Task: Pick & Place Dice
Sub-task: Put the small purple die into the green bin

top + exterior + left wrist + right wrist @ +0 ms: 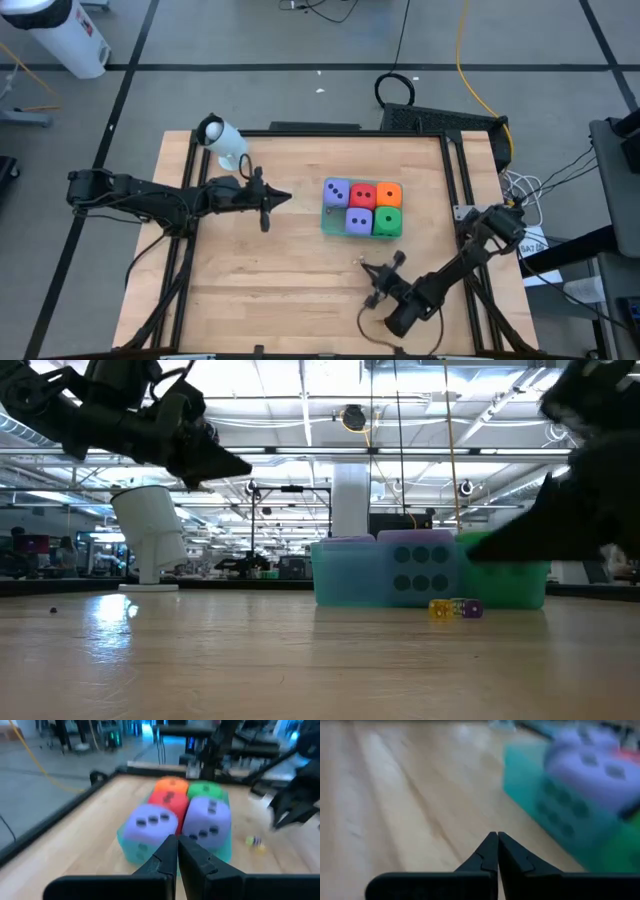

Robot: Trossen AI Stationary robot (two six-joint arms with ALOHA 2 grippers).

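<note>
A white cylindrical lamp (222,141) stands at the wooden table's (260,290) corner.

The pale wooden worktop (300,290) has a dark metal frame along its edges. A shallow teal tray (328,222) lies right of its middle, holding the five dice (362,208) packed side by side. Two tiny specks (454,608), one yellow, one purple, lie just in front of the tray. A white lamp (222,140) stands at the far left corner.
</note>
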